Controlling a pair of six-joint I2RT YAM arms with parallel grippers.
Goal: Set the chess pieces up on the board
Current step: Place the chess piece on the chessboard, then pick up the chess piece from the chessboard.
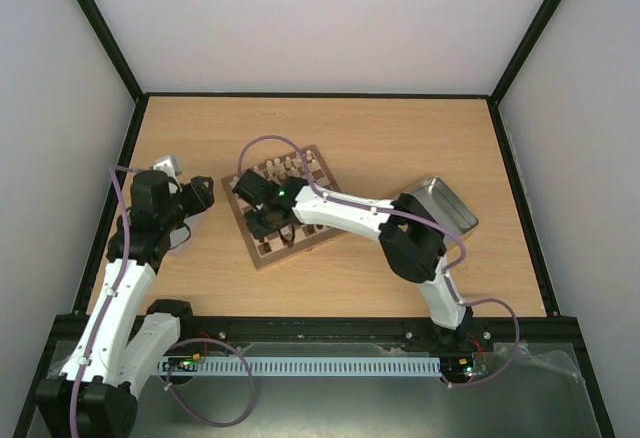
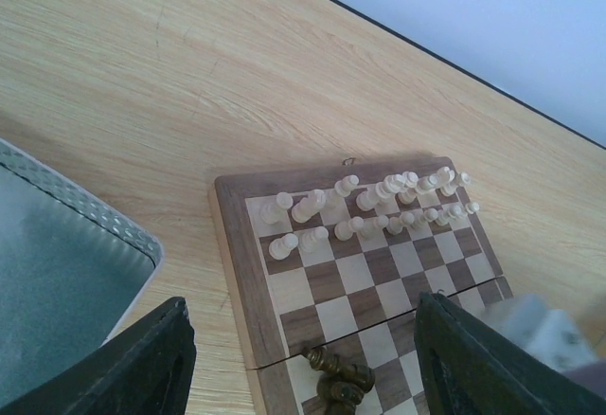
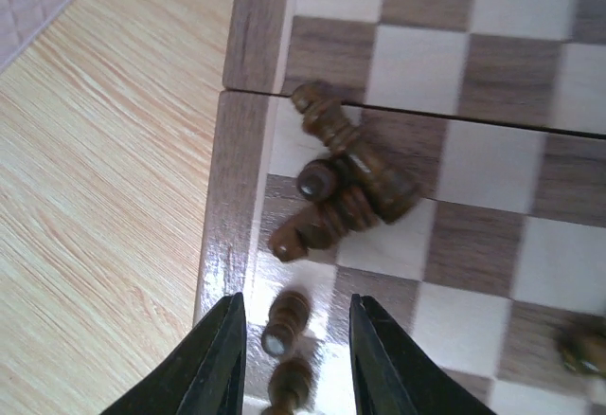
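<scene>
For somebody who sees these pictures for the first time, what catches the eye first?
Cream pieces stand in two neat rows along the far edge of the board. Near its side edge, several dark brown pieces lie toppled in a heap, and the open right tool hangs close beside them.

You get soft, even light over the counter [image 1: 400, 148], with only faint shadows beneath the arms. From the left wrist the cream pieces [image 2: 379, 202] are crisp, but the left jaws beside the board [image 2: 237, 273] blur dark. From the right wrist, the dark piece [image 3: 284, 318] between the right jaws smears, and the board's border glints.
</scene>
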